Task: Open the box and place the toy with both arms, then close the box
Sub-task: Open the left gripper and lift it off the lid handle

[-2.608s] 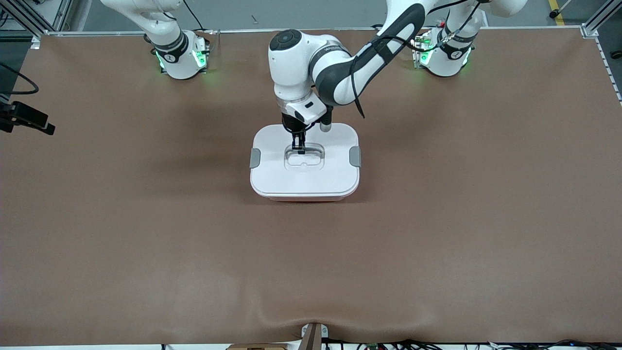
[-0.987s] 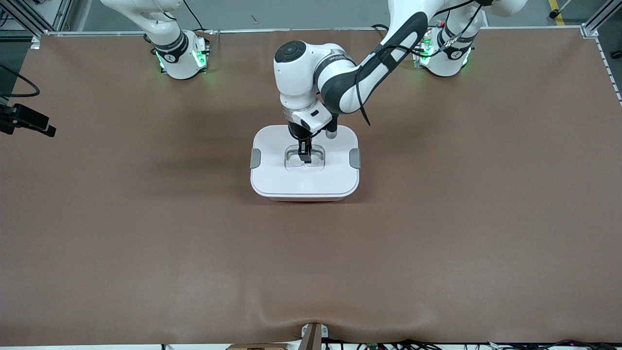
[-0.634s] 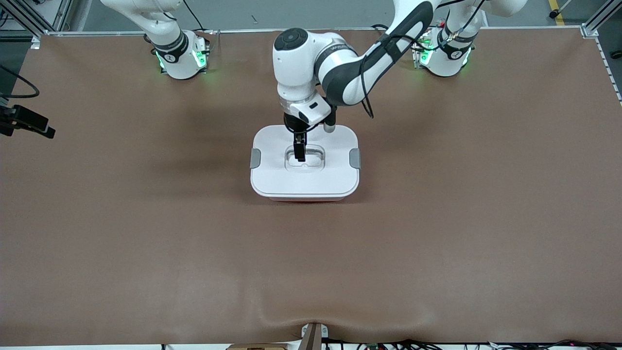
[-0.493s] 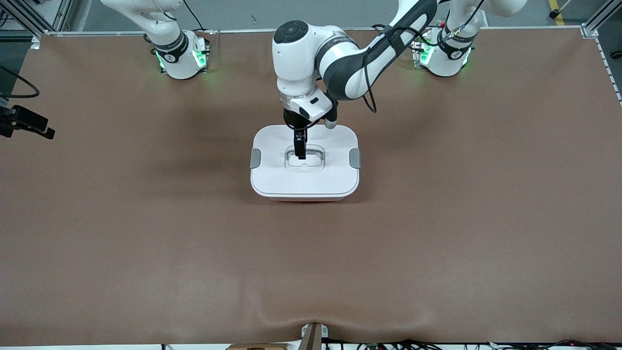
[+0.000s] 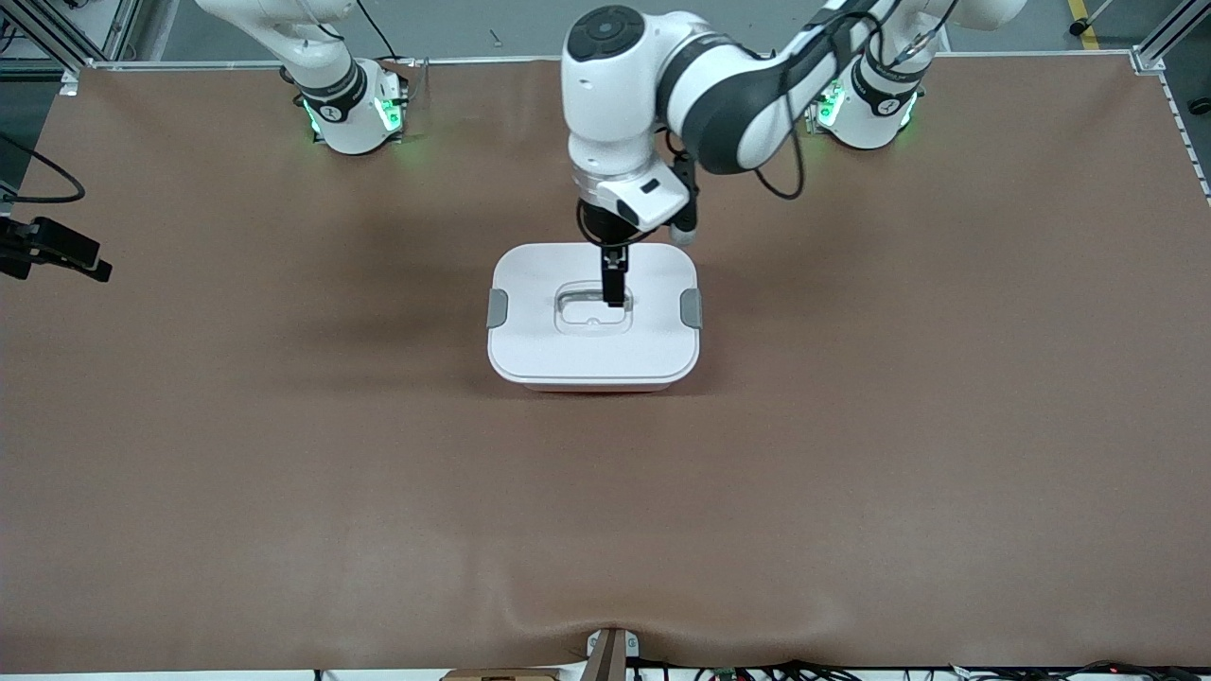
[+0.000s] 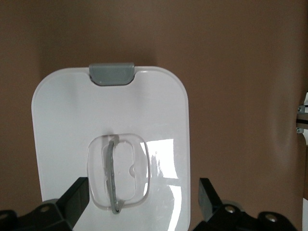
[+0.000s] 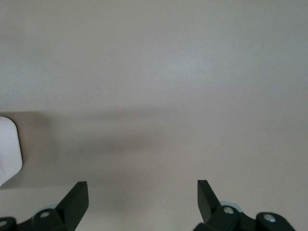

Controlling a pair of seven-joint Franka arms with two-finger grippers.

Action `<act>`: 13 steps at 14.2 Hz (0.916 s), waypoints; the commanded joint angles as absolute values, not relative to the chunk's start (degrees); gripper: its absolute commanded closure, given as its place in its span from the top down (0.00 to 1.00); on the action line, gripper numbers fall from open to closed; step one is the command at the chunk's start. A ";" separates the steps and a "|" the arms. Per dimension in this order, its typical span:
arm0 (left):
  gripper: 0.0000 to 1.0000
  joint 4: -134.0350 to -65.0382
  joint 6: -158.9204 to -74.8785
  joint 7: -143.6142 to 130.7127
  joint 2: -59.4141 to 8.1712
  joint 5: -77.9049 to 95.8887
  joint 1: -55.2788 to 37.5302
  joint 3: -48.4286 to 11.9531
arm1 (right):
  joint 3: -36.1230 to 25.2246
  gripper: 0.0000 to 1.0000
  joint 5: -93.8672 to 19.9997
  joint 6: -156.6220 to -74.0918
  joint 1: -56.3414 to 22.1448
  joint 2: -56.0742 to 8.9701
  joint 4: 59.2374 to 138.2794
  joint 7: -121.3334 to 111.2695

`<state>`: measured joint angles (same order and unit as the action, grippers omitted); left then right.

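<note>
Since earlier frame we see left gripper (image 5: 614,295) risen off clear handle (image 5: 593,305), fingers now spread wide, hanging over lid. Brown table (image 5: 284,454) carries closed box (image 5: 593,350) mid-table. Right gripper (image 7: 139,192) waits, fingers apart, holding nothing. Toy we cannot see.

A brown mat covers the counter (image 5: 284,454) from edge to edge, rippling slightly at its near edge. Grey floor (image 5: 530,28) shows past the bases' end, with what may be a yellow stripe (image 5: 1081,24). Aluminium frame posts (image 5: 1162,43) stand at the corners, and cables (image 5: 851,672) trail along the near edge.
</note>
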<state>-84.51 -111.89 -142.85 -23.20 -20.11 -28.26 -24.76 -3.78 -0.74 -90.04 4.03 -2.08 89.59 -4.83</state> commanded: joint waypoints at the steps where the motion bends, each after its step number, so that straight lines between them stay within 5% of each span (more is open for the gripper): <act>1: 1.00 -85.08 -108.73 -134.68 -19.43 -16.71 -24.62 -25.14 | -3.34 1.00 -0.09 -89.82 4.66 -1.67 90.00 -6.67; 13: 1.00 -85.52 -90.19 -73.26 -7.92 -9.67 -5.64 -24.96 | -3.34 1.00 -0.18 -89.47 4.75 -1.76 90.00 -7.65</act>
<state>-84.37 -92.34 -82.11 -10.84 -11.74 -8.49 -24.64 -3.85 -0.71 -89.67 4.05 -2.08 89.72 -7.01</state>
